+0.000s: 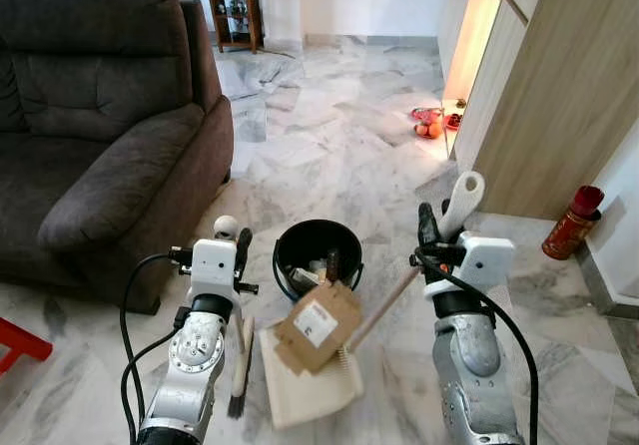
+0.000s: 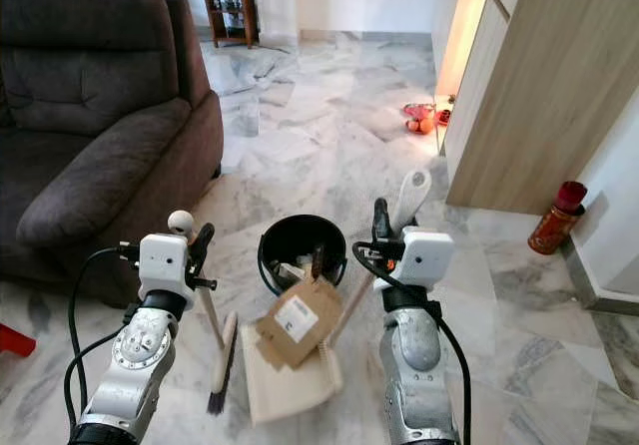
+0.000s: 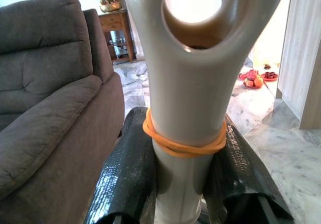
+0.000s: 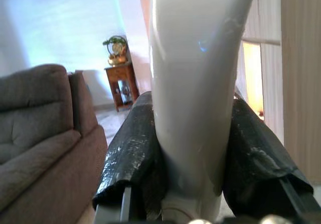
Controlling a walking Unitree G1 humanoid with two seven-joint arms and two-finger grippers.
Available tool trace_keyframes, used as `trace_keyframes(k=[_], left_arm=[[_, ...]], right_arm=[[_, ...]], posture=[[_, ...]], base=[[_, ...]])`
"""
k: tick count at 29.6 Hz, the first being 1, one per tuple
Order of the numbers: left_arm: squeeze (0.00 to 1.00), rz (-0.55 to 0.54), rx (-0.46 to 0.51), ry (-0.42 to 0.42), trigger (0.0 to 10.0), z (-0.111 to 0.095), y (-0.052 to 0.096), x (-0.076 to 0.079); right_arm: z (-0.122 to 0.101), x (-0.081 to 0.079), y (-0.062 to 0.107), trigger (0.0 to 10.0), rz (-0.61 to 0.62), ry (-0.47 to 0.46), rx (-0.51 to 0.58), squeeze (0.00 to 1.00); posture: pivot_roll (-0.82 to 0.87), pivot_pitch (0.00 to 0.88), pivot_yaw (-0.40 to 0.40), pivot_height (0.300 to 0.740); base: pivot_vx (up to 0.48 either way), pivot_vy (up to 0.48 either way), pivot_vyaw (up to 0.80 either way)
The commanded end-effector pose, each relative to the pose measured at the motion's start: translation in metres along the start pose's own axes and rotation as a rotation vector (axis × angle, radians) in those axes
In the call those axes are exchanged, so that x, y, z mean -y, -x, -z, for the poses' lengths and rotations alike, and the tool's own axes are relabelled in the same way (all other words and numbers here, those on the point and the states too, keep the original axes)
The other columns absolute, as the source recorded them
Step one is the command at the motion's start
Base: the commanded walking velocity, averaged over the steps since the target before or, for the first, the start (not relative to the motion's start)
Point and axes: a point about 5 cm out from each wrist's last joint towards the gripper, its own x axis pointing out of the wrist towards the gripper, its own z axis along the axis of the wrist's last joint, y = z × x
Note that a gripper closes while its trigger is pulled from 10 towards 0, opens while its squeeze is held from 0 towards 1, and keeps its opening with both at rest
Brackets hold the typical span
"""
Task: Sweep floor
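The marble floor (image 1: 329, 136) stretches far ahead, with lots of open room in the middle. A big dark grey sofa (image 1: 100, 116) closes off the left side, and a tall wooden cabinet (image 1: 559, 86) closes off the right side. A small wooden side table (image 1: 232, 6) stands far back by the wall. A red can (image 1: 571, 222) stands on the floor by the cabinet's near corner, and some red and orange things (image 1: 431, 122) lie on the floor beside the cabinet, farther back. A bit of something red (image 1: 20, 343) pokes in at the left edge, just in front of the sofa. Close to the robot, a round black bucket (image 1: 318, 257) sits on the floor between the two arms. Just in front of it is a cream dustpan (image 1: 305, 380) with a brown cardboard box (image 1: 318, 327) lying on it; the box has a white label. The dustpan's long handle slopes up to the right claw (image 1: 439, 233), which is closed around its white top end. A small brush (image 1: 240, 360) with dark bristles points down to the floor beside the dustpan. Its cream handle has a hole at the top and an orange rubber band (image 3: 183, 139) around it. The left claw (image 1: 236, 245) is closed around this handle. Both silver arms reach forward and lie nearly level, one on each side of the bucket.
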Motion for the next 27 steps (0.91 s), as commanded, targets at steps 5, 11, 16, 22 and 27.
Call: trace_keyframes(k=[5, 11, 16, 22, 27], left_arm=[[0.00, -0.011, 0.045, -0.030, 10.0, -0.008, -0.004, -0.006], [0.00, -0.011, 0.046, -0.032, 10.0, -0.008, -0.003, -0.007], [0.00, -0.014, 0.064, -0.033, 10.0, -0.010, -0.002, -0.009], [0.00, -0.016, 0.061, -0.045, 10.0, -0.009, -0.001, -0.013], [0.00, -0.039, 0.045, -0.058, 10.0, -0.006, 0.003, -0.021]], right_arm=[[-0.021, -0.008, -0.007, 10.0, -0.022, -0.012, 0.085, 0.00], [-0.038, -0.009, -0.016, 10.0, -0.017, -0.009, 0.143, 0.00], [-0.047, -0.010, -0.024, 10.0, -0.002, -0.015, 0.178, 0.00], [-0.055, -0.012, -0.030, 10.0, 0.005, -0.021, 0.208, 0.00], [-0.056, -0.011, -0.032, 10.0, 0.010, -0.019, 0.215, 0.00]], posture=[[0.03, 0.000, 0.039, 0.740], [0.04, 0.000, 0.044, 0.740], [0.04, 0.000, 0.047, 0.740], [0.05, 0.000, 0.053, 0.740], [0.05, 0.000, 0.057, 0.740]], base=[[0.000, 0.000, 0.00], [0.000, 0.000, 0.00], [0.000, 0.000, 0.00], [0.000, 0.000, 0.00], [0.000, 0.000, 0.00]])
